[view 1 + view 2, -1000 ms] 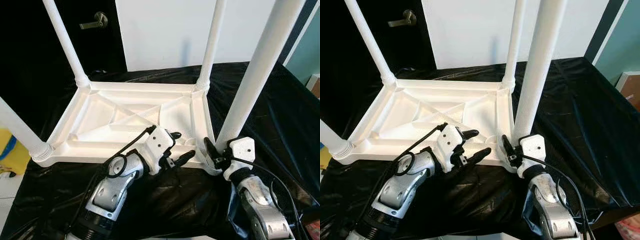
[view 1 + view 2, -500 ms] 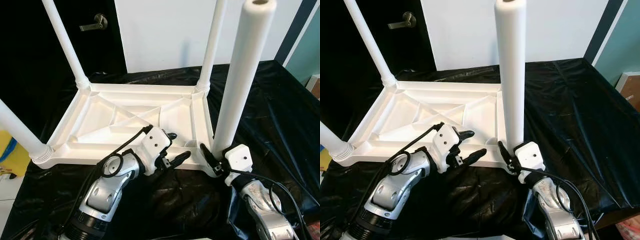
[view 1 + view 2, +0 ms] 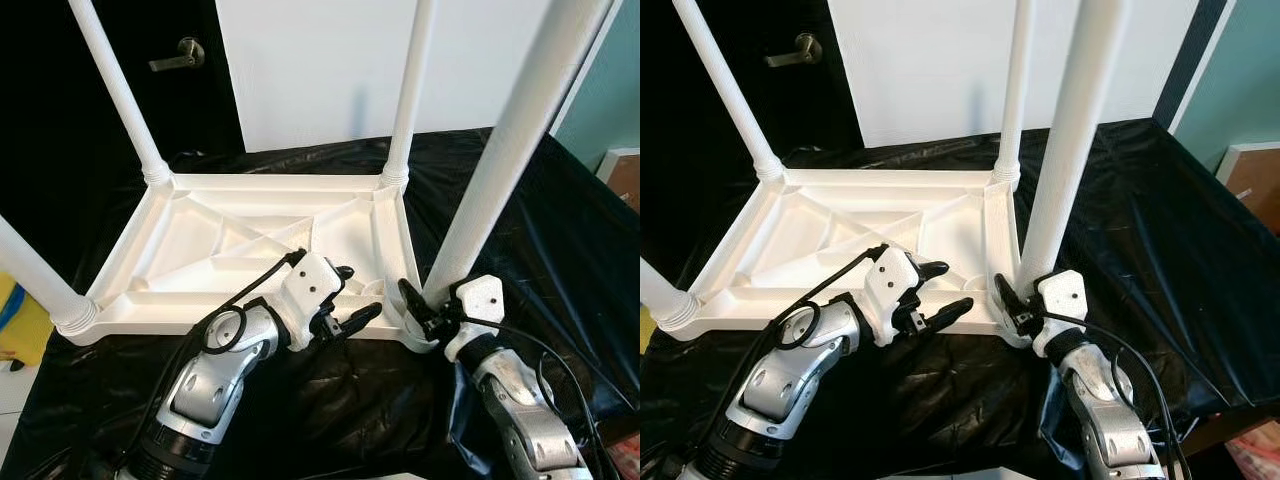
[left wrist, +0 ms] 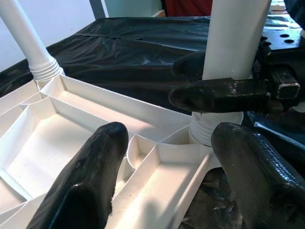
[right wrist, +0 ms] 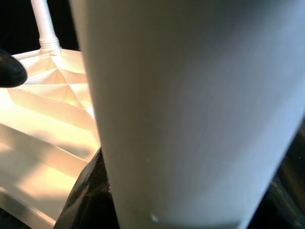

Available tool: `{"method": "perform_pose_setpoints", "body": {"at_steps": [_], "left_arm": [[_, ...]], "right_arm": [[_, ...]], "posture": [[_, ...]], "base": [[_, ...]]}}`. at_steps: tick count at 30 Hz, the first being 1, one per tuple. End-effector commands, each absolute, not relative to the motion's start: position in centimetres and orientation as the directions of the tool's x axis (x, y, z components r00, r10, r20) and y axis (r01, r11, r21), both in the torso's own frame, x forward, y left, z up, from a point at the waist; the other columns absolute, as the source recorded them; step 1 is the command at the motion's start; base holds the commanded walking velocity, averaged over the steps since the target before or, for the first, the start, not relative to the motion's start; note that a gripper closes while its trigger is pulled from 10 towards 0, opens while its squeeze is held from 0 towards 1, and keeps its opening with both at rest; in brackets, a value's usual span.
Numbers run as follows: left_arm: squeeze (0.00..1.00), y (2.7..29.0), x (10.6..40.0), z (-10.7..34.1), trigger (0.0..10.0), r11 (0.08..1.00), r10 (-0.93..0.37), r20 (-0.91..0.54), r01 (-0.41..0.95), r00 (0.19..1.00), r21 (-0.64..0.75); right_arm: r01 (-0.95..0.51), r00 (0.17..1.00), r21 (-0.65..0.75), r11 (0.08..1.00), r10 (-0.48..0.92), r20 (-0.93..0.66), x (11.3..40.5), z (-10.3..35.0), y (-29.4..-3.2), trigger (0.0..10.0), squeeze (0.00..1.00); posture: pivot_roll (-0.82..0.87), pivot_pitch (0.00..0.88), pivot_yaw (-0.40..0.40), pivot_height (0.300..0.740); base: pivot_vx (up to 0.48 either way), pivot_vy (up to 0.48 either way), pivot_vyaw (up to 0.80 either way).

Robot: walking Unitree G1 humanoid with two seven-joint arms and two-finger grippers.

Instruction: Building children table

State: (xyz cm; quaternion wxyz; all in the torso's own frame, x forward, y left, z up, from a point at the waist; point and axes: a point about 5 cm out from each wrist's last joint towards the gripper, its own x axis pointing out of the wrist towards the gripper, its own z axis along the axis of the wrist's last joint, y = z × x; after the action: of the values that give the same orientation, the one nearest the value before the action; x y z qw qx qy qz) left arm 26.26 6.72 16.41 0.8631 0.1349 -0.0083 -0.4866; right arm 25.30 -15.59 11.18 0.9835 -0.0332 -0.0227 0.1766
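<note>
A white children's table (image 3: 270, 183) lies upside down on a black sheet. Three of its legs stand at the corners. The fourth white leg (image 3: 500, 170) stands at the near right corner socket (image 4: 209, 126) and leans right. My right gripper (image 3: 425, 310) is shut on this leg's base. One black finger (image 4: 214, 93) crosses the leg (image 4: 233, 38), and up close the leg (image 5: 190, 109) hides most else. My left gripper (image 3: 358, 292) is open over the table's near edge, just left of that corner, holding nothing. Its fingertips (image 4: 112, 133) hover above the ribbed underside.
The black sheet (image 3: 560, 230) covers the work surface, with open room on the right. A dark door with a lever handle (image 3: 185, 50) and a white wall stand behind. A yellow object (image 3: 20, 320) sits at the left edge.
Half a second ago the fourth leg stood nearly upright. It now leans right again, as it did a second ago. The view has shifted slightly. My left gripper stays in place.
</note>
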Motion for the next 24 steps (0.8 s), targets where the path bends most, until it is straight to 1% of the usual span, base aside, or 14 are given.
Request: {"method": "perform_pose_setpoints", "body": {"at_steps": [1, 6, 8, 14, 18, 21, 24], "left_arm": [[0.00, 6.7, 26.1, 16.6, 10.0, 0.476, -0.848, -0.125, 0.845, 0.515, 0.244], [0.00, 6.8, 26.0, 16.6, 10.0, 0.480, -0.846, -0.126, 0.843, 0.518, 0.244], [0.00, 6.8, 26.0, 16.7, 10.0, 0.479, -0.846, -0.126, 0.843, 0.517, 0.244], [0.00, 6.8, 26.0, 16.8, 10.0, 0.479, -0.846, -0.126, 0.843, 0.518, 0.244], [0.00, 6.9, 26.1, 16.8, 10.0, 0.481, -0.845, -0.126, 0.841, 0.520, 0.247], [0.00, 6.9, 26.1, 16.9, 10.0, 0.485, -0.843, -0.123, 0.839, 0.524, 0.248], [0.00, 7.0, 26.1, 16.9, 10.0, 0.486, -0.842, -0.123, 0.838, 0.525, 0.249]], "right_arm": [[-0.304, 0.935, 0.008, 0.953, 0.300, -0.187, 24.3, 7.0, -16.3, 10.0, 0.00], [-0.268, 0.937, 0.062, 0.961, 0.275, -0.214, 24.1, 6.6, -16.4, 10.0, 0.00], [-0.224, 0.940, 0.112, 0.968, 0.245, -0.239, 24.0, 6.3, -16.5, 10.0, 0.00], [-0.191, 0.943, 0.131, 0.973, 0.219, -0.249, 24.1, 6.3, -16.5, 10.0, 0.00], [-0.198, 0.952, 0.095, 0.976, 0.215, -0.218, 24.1, 6.7, -16.4, 10.0, 0.00], [-0.223, 0.961, 0.035, 0.974, 0.226, -0.157, 23.9, 7.5, -16.0, 10.0, 0.00], [-0.231, 0.961, 0.017, 0.973, 0.231, -0.149, 23.8, 7.7, -15.9, 10.0, 0.00]], "posture": [[-0.07, 0.036, 0.036, 0.740], [-0.07, 0.040, 0.037, 0.740], [-0.07, 0.040, 0.037, 0.740], [-0.07, 0.045, 0.041, 0.740], [-0.07, 0.049, 0.042, 0.740], [-0.07, 0.053, 0.041, 0.740], [-0.07, 0.053, 0.041, 0.740]], "base": [[0.000, 0.000, 0.00], [0.000, 0.000, 0.00], [0.000, 0.000, 0.00], [0.000, 0.000, 0.00], [0.000, 0.000, 0.00], [0.000, 0.000, 0.00], [0.000, 0.000, 0.00]]}}
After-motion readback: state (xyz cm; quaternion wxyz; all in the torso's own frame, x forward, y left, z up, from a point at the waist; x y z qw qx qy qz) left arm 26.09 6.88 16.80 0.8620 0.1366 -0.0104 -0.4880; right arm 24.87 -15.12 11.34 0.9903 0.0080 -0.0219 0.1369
